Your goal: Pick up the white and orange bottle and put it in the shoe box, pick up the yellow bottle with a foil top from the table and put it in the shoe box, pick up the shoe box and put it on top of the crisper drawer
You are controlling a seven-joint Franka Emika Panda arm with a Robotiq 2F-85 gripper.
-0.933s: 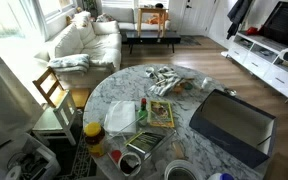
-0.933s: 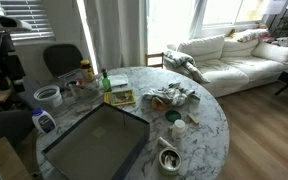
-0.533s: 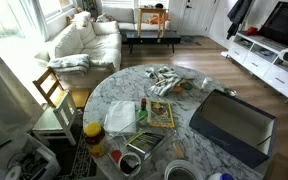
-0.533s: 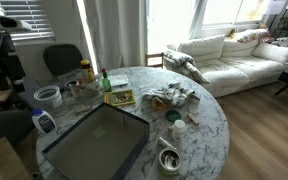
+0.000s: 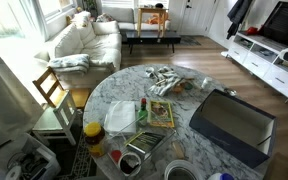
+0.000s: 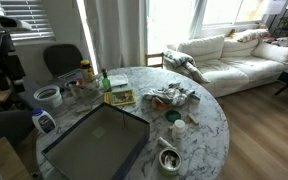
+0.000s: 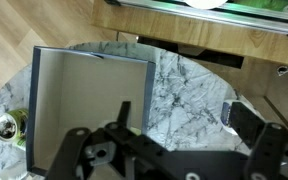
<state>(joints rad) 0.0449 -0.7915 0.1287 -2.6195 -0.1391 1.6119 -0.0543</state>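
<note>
The shoe box (image 5: 234, 125) is a large dark grey-blue lidless box on the round marble table (image 5: 184, 100); it also shows in an exterior view (image 6: 94, 145) and from above in the wrist view (image 7: 89, 100), where its inside looks empty. The translucent crisper drawer (image 5: 121, 117) sits near the table's opposite side. A yellow-orange bottle (image 5: 92, 133) stands at the table edge beside it. A small white and reddish bottle (image 5: 144, 106) stands next to the drawer. My gripper (image 7: 184, 125) hangs high above the table beside the box, open and empty.
A shiny metal can (image 5: 141, 150), a book (image 5: 162, 113), crumpled cloths (image 5: 169, 82), a green bottle (image 6: 104, 82) and a white tub (image 6: 47, 96) crowd the table. A wooden chair (image 5: 52, 90) and a sofa (image 5: 84, 45) stand nearby.
</note>
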